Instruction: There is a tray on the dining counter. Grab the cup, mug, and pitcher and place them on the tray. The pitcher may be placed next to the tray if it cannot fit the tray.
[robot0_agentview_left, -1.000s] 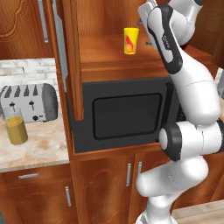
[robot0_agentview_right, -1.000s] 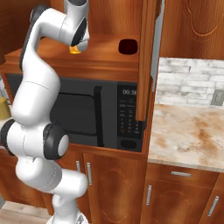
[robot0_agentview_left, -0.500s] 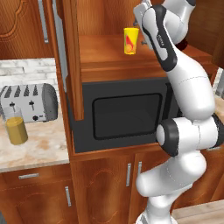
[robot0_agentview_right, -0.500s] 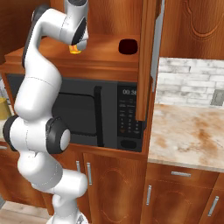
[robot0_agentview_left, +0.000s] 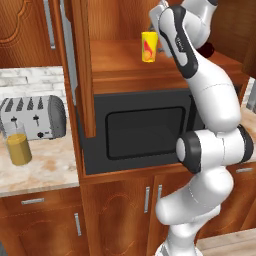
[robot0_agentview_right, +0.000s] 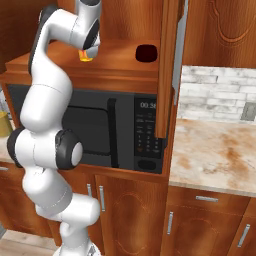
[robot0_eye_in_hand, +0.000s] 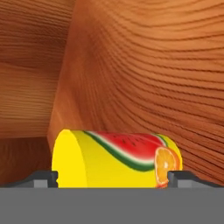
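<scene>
Yellow, handleless and printed with a watermelon slice and an orange wedge, the small cup (robot0_eye_in_hand: 116, 158) stands upright on the wooden shelf (robot0_agentview_left: 165, 62) above the black microwave (robot0_agentview_left: 145, 130), inside the open cabinet. The pincer (robot0_eye_in_hand: 113, 178) is spread, one dark fingertip (robot0_eye_in_hand: 43, 178) at the cup's rim end and the other at its base end, neither visibly touching it; in the hand view the cup lies sideways, so the hand is rolled and reaches in horizontally.

To do this grasp well, I judge the hand should turn so the tips sit at mid-height on the wall, then press evenly from both sides; a smooth round tumbler can squirt out if pinched near its rim or off-centre. Lifting it slightly before drawing it straight out should keep it from dragging on the shelf or clipping the cabinet door (robot0_agentview_left: 82, 65).

Compared with half a second ago, the wrist has moved closer to the cup in the left base view and now partly overlaps it; the cup itself has not shifted.

Elsewhere, the squat dark maroon mug (robot0_agentview_right: 147, 53) sits further along the same shelf, and the tall clear glass pitcher (robot0_agentview_left: 18, 146) of orange liquid stands on the marble desk (robot0_agentview_left: 40, 172) beside the silver toaster (robot0_agentview_left: 35, 117).
</scene>
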